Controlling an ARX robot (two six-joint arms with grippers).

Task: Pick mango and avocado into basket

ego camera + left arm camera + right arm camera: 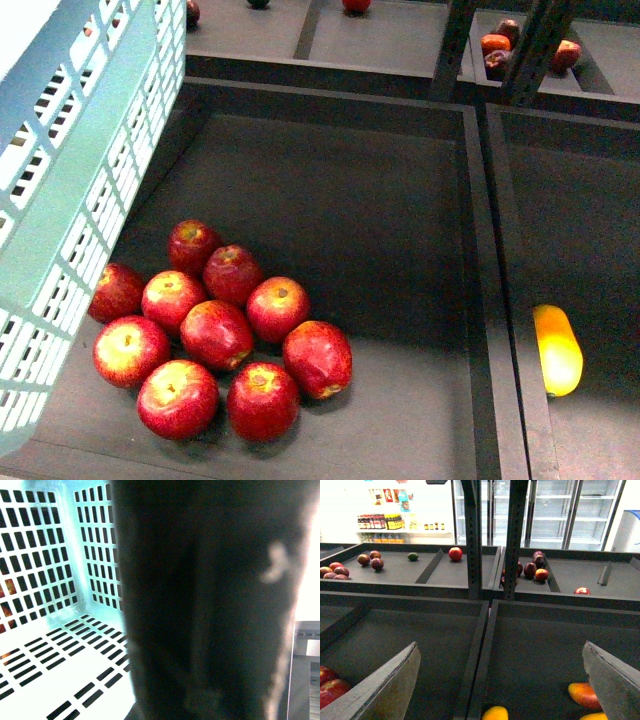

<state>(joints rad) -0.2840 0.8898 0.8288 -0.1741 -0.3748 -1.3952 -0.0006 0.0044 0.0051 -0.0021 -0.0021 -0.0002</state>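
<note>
The pale teal basket (pixel 80 170) hangs tilted at the left of the front view, over the edge of the apple bin. Its slotted inside shows in the left wrist view (pixel 50 645), where a dark blur hides my left gripper, shut on the basket. The yellow mango (pixel 557 350) lies in the right-hand bin next to the divider. Its tip shows in the right wrist view (pixel 495 713), low between the fingers of my open, empty right gripper (pixel 500 685), which is still short of it. A dark green avocado (pixel 413 556) lies on the far upper shelf.
Several red apples (pixel 215 335) lie in the middle bin beside the basket. A raised divider (pixel 495 330) separates that bin from the mango's. An orange-red fruit (pixel 585 695) lies near the right finger (pixel 612 680). Dark shelf posts (pixel 472 535) and more fruit stand behind.
</note>
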